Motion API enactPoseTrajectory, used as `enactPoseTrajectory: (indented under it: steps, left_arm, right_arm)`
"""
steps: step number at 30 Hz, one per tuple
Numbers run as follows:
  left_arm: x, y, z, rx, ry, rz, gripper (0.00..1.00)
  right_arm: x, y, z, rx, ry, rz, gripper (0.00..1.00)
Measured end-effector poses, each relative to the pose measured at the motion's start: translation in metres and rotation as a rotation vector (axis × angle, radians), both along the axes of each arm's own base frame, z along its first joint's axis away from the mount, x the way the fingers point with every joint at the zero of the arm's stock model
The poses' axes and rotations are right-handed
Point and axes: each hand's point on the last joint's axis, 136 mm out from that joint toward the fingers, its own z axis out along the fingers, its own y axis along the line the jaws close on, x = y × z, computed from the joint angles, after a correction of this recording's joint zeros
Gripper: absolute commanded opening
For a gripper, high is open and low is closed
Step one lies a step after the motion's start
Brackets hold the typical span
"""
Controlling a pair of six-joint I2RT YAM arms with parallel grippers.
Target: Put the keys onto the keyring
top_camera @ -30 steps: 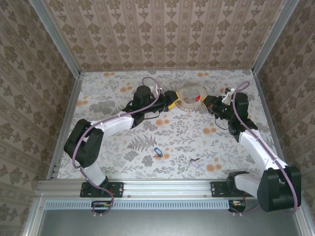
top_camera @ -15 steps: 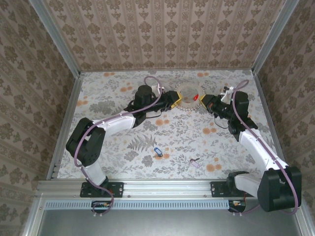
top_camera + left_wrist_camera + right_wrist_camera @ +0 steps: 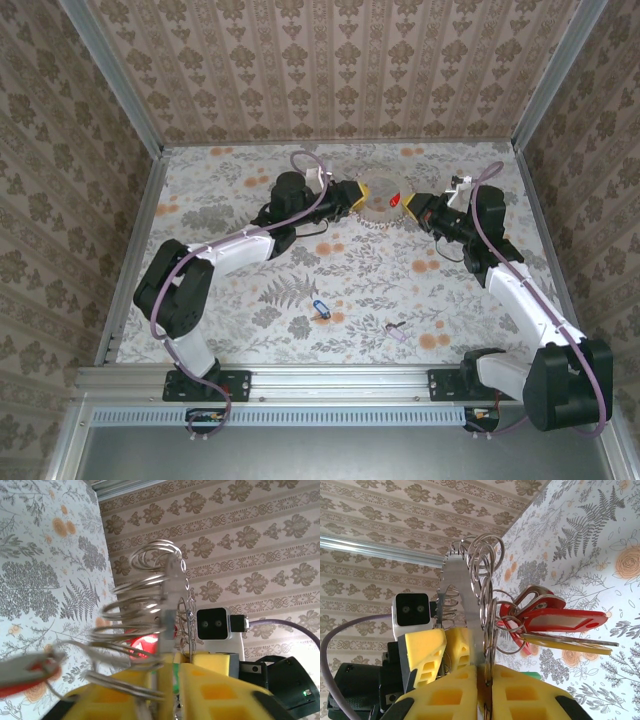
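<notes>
Left gripper [image 3: 172, 676]: yellow fingers part open, closing on a flat metal part of the keyring [image 3: 159, 605], which stands up from between them in the left wrist view.

Right gripper [image 3: 483, 686]: yellow fingers closed, clamped on the same keyring from the opposite side. In the right wrist view the stacked wire loops and a toothed metal edge rise from between its fingers.

Layout, near to far:

1. Both arm bases are fixed at the near edge of the table [image 3: 230, 300], left arm on the left, right arm on the right.
2. Two loose keys lie on the floral surface in the near middle. A blue-tagged key [image 3: 320, 308] lies left of centre. A dark key [image 3: 395, 331] lies to its right and slightly nearer. They are apart from each other and well apart from both grippers.
3. Both arms reach toward the far middle of the table, and the grippers face each other there with the keyring between them.
4. A red tag [image 3: 565, 620] hangs on the loops on the right gripper's side, with a yellow tag partly hidden behind it.
5. The keyring is clear of the table.
6. Just beyond the keyring stands the patterned far wall [image 3: 330, 70].
</notes>
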Motion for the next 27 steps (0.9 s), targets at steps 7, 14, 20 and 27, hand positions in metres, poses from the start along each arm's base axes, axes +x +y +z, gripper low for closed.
enactPoseTrajectory:
  steps: [7,14,20,27]
  left_arm:
    - [0.000,0.000,0.005,-0.016,-0.018,0.000,0.03]
    - [0.011,0.013,0.003,0.005,-0.040,0.011,0.00]
    - [0.012,0.030,0.005,0.051,-0.088,-0.030,0.00]
    - [0.001,0.029,0.019,0.183,-0.195,-0.151,0.00]
  right_arm:
    - [-0.006,-0.001,0.007,-0.028,-0.034,0.003,0.26]
    - [-0.024,-0.016,0.001,-0.188,-0.050,-0.036,0.45]
    - [-0.039,-0.039,0.017,-0.384,-0.173,-0.119,0.60]
    - [-0.060,-0.044,0.024,-0.600,-0.489,-0.112,0.45]
